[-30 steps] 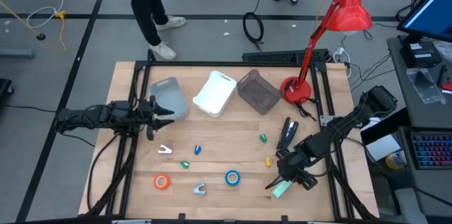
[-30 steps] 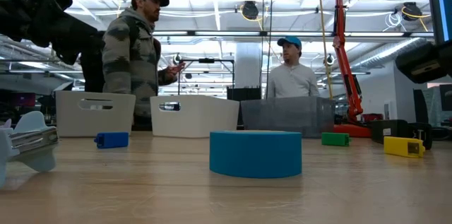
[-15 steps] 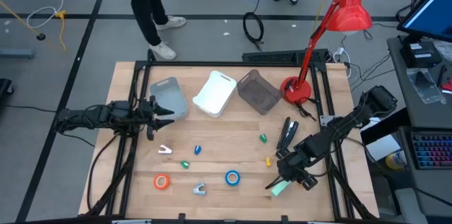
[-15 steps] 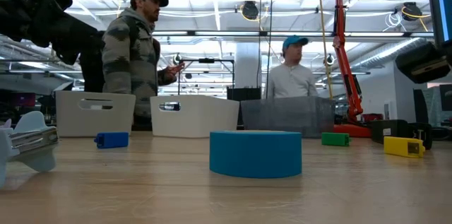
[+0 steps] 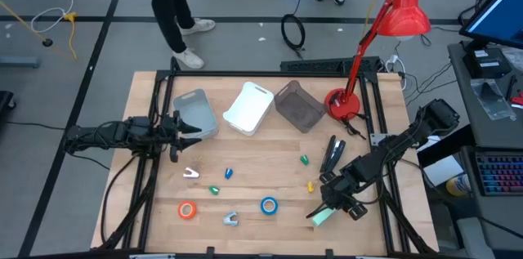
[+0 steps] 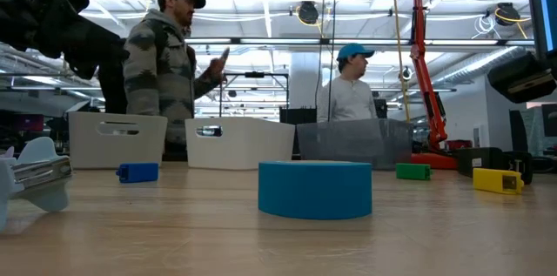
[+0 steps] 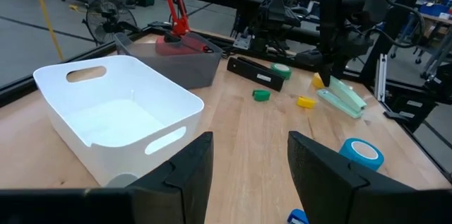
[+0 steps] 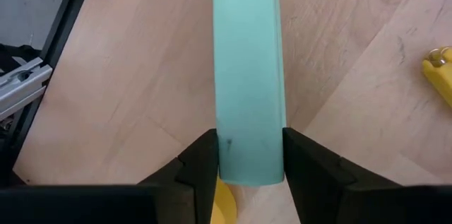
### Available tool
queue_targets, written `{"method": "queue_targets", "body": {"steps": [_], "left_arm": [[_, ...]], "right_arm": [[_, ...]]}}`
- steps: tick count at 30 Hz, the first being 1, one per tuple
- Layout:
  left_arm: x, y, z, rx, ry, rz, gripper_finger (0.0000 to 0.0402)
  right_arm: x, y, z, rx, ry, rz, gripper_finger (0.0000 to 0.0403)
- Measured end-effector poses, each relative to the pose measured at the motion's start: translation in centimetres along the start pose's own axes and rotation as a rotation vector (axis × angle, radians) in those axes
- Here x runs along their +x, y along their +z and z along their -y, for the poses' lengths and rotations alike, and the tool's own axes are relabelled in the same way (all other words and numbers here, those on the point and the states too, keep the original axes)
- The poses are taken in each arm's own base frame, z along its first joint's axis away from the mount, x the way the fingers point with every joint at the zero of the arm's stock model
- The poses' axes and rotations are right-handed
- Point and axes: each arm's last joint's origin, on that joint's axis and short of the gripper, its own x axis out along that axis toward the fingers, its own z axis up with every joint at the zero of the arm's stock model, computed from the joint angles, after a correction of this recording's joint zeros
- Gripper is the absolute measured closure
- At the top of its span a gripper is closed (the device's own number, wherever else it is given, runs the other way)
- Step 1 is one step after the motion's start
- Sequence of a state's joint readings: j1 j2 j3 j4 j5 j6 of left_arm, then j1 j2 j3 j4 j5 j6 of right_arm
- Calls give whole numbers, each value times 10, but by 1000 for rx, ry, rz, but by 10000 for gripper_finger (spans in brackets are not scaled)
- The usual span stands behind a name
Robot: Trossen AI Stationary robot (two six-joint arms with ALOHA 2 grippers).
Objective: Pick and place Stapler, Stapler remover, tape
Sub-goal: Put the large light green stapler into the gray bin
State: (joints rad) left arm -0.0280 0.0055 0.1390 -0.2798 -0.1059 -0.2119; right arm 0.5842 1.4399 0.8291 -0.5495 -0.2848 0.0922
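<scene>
Right wrist view: right gripper [image 8: 248, 155] has closed onto the mint stapler [image 8: 247, 75], seemingly gripped, ready to lift; left gripper [image 7: 245, 167] waits spread.

Left arm: stretched in low from the left edge of the surface, forearm level, reaching toward the middle.
Left gripper [image 5: 186, 131]: hovering, jaws parted with clear space between them, holding nothing.
Right arm: bent at the elbow, coming in from the right side and angling down toward the front right corner.
Right gripper [image 5: 328, 212]: low at the surface, jaws pressed on both sides of a pale green stapler [image 8: 248, 75].
</scene>
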Motion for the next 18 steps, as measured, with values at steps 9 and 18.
{"method": "queue_targets", "body": {"steps": [9, 18], "left_arm": [[0, 0, 0, -4, 0, 1, 217], [0, 0, 0, -16, 0, 4, 217]], "right_arm": [[-8, -2, -1, 14, -33, 22, 270], [-24, -4, -5, 65, -44, 80, 271]]}}
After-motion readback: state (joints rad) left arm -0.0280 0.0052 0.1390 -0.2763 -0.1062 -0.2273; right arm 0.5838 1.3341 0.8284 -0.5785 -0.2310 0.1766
